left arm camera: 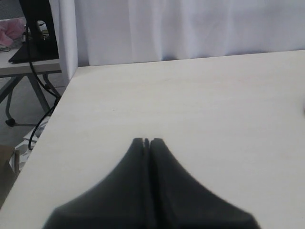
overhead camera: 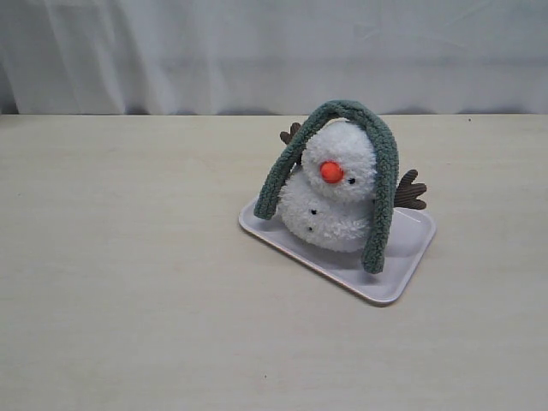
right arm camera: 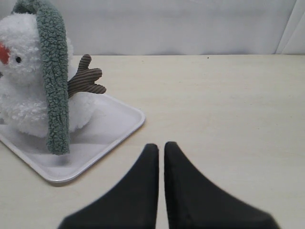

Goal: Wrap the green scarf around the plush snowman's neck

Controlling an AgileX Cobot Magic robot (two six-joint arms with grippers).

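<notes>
The plush snowman (overhead camera: 334, 193) stands upright on a pale tray (overhead camera: 402, 248) at the middle right of the table. The green scarf (overhead camera: 347, 111) lies draped over the top of its head, one end hanging down each side to the tray; the neck crease is uncovered at the front. In the right wrist view the snowman (right arm camera: 28, 90) and one hanging scarf (right arm camera: 55, 81) end show, with my right gripper (right arm camera: 161, 145) shut and empty over bare table beside the tray. My left gripper (left arm camera: 147, 140) is shut and empty over bare table. Neither gripper shows in the exterior view.
A white curtain (overhead camera: 274, 51) hangs behind the table's far edge. The left wrist view shows the table's side edge (left arm camera: 52, 119), with a black stand and cables (left arm camera: 38, 43) beyond it.
</notes>
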